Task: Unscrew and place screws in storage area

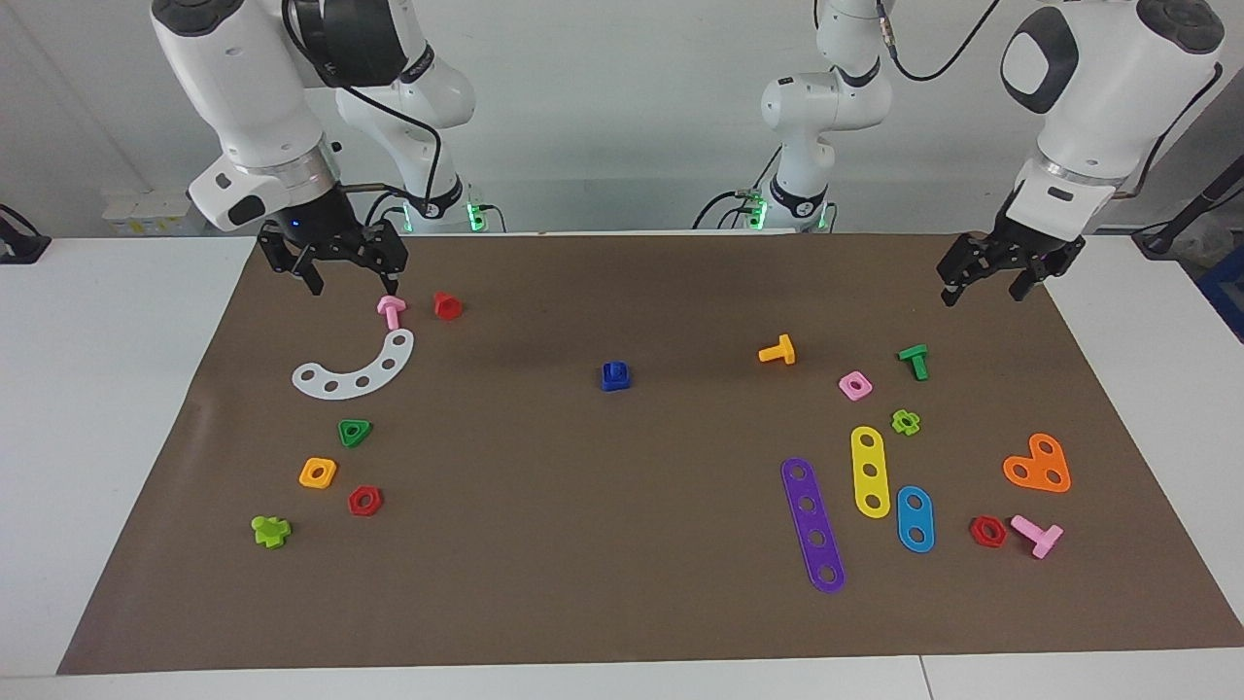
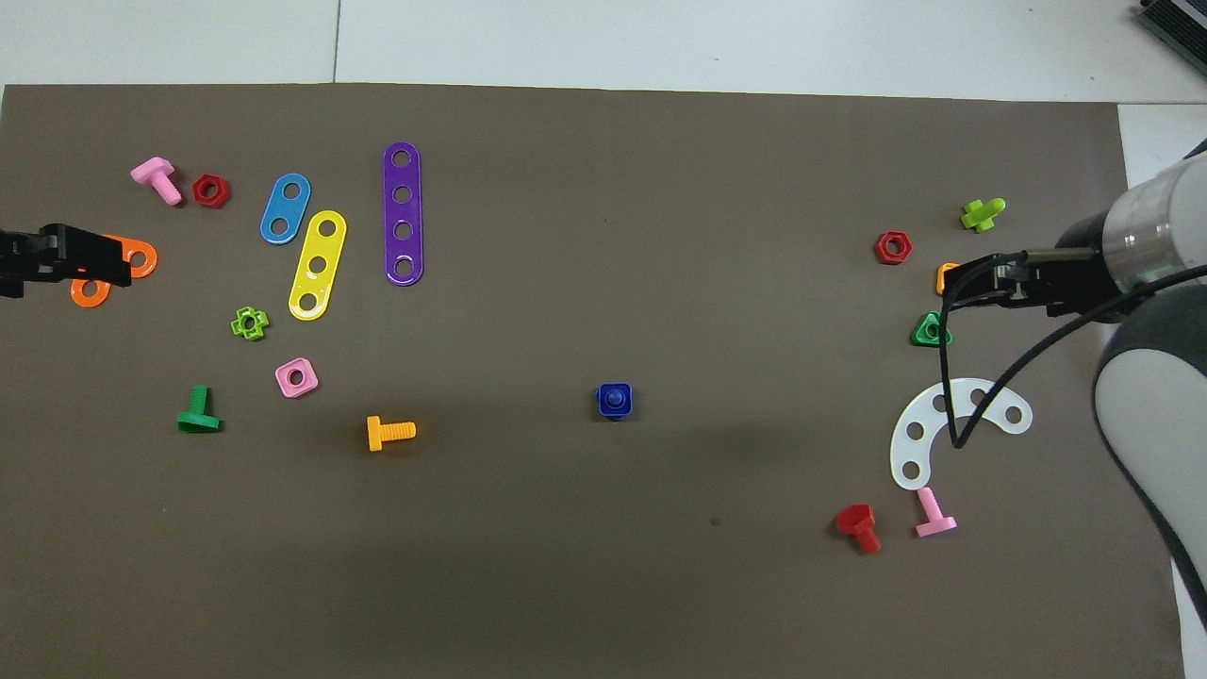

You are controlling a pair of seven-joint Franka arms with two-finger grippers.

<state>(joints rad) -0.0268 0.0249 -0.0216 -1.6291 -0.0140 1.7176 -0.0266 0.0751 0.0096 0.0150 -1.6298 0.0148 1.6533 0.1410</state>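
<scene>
A blue square nut [image 1: 614,375] stands in the middle of the brown mat, also in the overhead view [image 2: 614,401]. A round blue stem end shows in its hole; the blue screw's head is hidden. The storage area [image 1: 344,467] is bare mat among the green triangular nut [image 1: 355,433], orange square nut [image 1: 318,472] and red hexagonal nut [image 1: 364,501]. My right gripper [image 1: 354,284] hangs open and empty over the orange square nut and green triangular nut. My left gripper [image 1: 982,290] hangs open and empty over the orange heart plate at the left arm's end.
A white curved plate [image 1: 356,370] and a red screw [image 1: 446,305] lie near the right gripper. At the left arm's end lie orange [image 1: 777,351] and green [image 1: 914,361] screws, a pink nut [image 1: 854,386], purple [image 1: 812,525], yellow and blue strips, and an orange heart plate [image 1: 1038,465].
</scene>
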